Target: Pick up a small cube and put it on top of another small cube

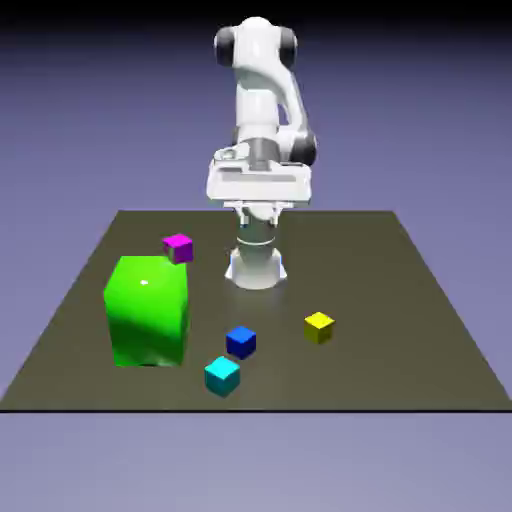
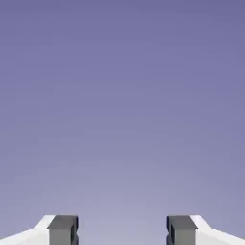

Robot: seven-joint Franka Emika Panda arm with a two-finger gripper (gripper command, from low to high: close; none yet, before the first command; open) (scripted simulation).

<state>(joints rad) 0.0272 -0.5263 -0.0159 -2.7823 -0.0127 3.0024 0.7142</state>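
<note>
Altogether, four small cubes [image 1: 240, 341], one big green cube [image 1: 147, 311].

The arm [image 1: 262, 110] looks like smooth glossy white plastic with grey joints; the green block [image 1: 147, 310] is shiny, with a bright glint near its top; the dark bench [image 1: 400, 300] is flat and matt

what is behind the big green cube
A small magenta cube sits on top of the big green cube, at its far right corner in the exterior view. The magenta cube's lower part is not covered by the green one.
</note>
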